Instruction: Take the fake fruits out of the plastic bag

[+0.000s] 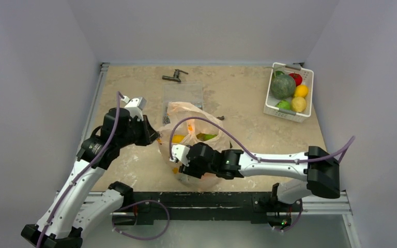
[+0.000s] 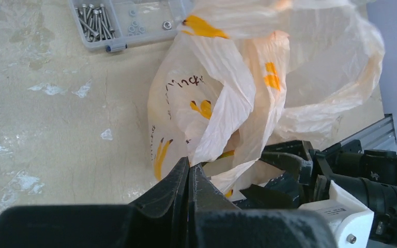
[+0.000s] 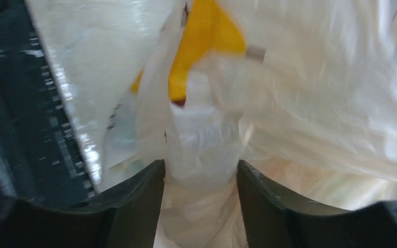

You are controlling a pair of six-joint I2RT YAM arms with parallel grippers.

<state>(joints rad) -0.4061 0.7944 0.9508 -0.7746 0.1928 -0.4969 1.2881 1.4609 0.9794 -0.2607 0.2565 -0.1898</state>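
The plastic bag [image 1: 186, 111] lies crumpled mid-table, peach-orange with darker orange marks. Through its film I make out a green fruit [image 1: 207, 137] and an orange-yellow one [image 1: 179, 138]. My left gripper [image 1: 155, 137] is at the bag's left edge. In the left wrist view the left gripper [image 2: 189, 164] has its jaws pressed together, with a fold of the bag [image 2: 227, 88] rising from the tips. My right gripper [image 1: 176, 155] is at the bag's near side. Up close, the right gripper [image 3: 200, 173] is narrowed on a bunch of bag film [image 3: 315, 93]. No fruit shows in either wrist view.
A clear parts box [image 1: 183, 95] with screws [image 2: 95, 20] sits just behind the bag. A dark hammer-like tool [image 1: 174, 76] lies at the back. A white basket [image 1: 269, 106] at the back right holds a dark green vegetable [image 1: 282, 86] and red and yellow pieces.
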